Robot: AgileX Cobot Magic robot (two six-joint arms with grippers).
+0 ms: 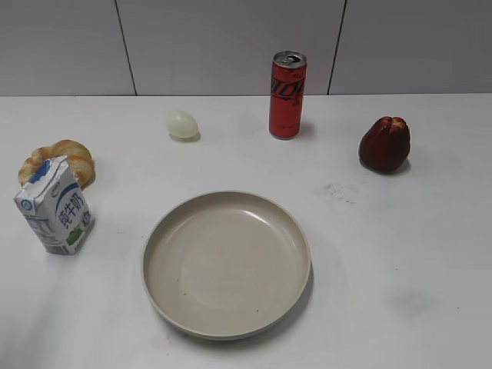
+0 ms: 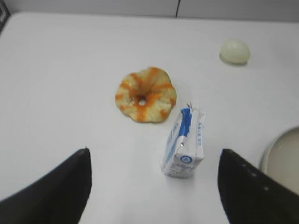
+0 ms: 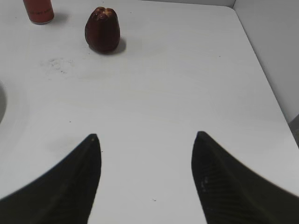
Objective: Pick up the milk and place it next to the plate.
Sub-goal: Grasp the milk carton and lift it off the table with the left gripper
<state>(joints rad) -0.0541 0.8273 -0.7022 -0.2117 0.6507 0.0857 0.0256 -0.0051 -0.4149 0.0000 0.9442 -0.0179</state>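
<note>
White table [image 1: 400,254], milk [image 1: 55,206] beside plate [image 1: 227,263]

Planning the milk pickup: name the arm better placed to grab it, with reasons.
Left. The milk stands upright between the left gripper's open fingers, just ahead of them. The right gripper faces bare table near the dark red fruit, across the plate from the milk.

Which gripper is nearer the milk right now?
Left. The left gripper is open with the milk just ahead between its fingers. The right gripper is open over bare table on the plate's far side, near the dark red fruit.
</note>
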